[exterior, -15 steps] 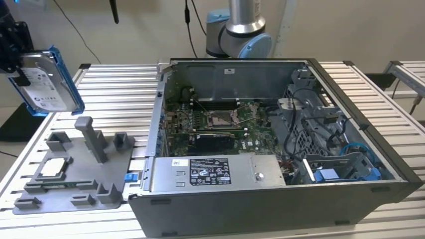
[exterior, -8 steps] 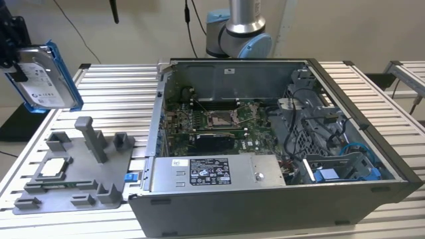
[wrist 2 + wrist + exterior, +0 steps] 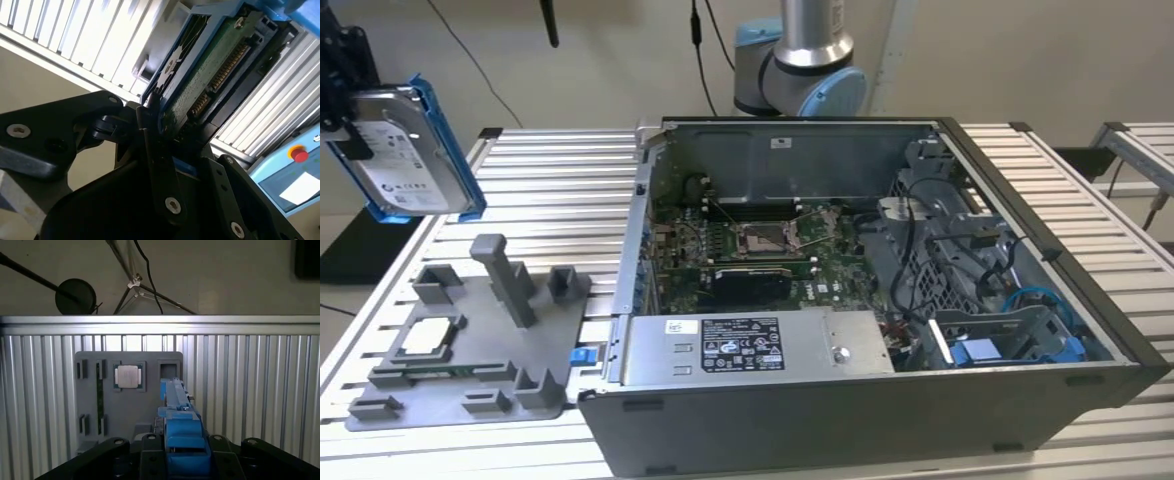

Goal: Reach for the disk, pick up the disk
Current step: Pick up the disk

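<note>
The disk (image 3: pixel 403 150), a silver-grey drive with a white label in a blue bracket, hangs upright in the air above the table's corner at the exterior view's left. My black gripper (image 3: pixel 350 130) is shut on it from the side. In the second wrist view the disk (image 3: pixel 215 75) shows its green circuit board and connector, and my gripper (image 3: pixel 160 132) has black fingers (image 3: pixel 150 130) clamped on the bracket's end. In the first wrist view the disk (image 3: pixel 176 402) is edge-on, with my gripper (image 3: pixel 182 450) around it.
An open computer case (image 3: pixel 1041 250) fills the middle of the slatted table, with a grey power supply (image 3: pixel 747 345) at its front. A grey fixture plate (image 3: pixel 467 345) with upright posts holds a square processor chip (image 3: pixel 427 338), the same chip (image 3: pixel 127 376) lying below the disk. The arm's base (image 3: pixel 801 60) stands behind the case.
</note>
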Controlling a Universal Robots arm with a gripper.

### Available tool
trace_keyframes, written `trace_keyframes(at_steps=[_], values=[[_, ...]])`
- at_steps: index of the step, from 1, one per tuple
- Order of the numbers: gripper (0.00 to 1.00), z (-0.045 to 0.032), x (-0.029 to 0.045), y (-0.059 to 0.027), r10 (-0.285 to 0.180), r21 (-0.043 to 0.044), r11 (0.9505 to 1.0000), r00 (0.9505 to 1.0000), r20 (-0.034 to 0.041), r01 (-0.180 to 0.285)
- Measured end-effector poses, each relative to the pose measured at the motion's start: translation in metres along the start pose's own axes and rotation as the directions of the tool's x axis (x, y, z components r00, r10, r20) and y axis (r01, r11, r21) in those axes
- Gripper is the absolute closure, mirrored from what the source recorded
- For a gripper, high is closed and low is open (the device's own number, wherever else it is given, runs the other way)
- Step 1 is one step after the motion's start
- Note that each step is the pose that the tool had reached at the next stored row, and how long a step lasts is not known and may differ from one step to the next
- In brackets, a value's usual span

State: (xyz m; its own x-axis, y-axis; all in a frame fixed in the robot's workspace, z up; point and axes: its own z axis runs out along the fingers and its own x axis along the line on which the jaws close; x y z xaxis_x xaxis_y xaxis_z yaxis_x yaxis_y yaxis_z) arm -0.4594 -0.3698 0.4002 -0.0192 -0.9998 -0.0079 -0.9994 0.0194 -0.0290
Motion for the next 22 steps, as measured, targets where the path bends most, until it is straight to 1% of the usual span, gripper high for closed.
trace_keyframes(at_steps=[9, 19, 22], values=[[1.0, 0.0, 0.0, 0.0001, 0.0, -0.0001, 1.0, 1.0, 0.0024, 0.0], [1.0, 0.0, 0.0, -0.0001, 0.0, 0.0, 1.0, 1.0, 0.0034, 0.0], [1.0, 0.0001, -0.0001, -0.0031, 0.0, -0.0002, 1.0, 1.0, 0.0034, 0.0]])
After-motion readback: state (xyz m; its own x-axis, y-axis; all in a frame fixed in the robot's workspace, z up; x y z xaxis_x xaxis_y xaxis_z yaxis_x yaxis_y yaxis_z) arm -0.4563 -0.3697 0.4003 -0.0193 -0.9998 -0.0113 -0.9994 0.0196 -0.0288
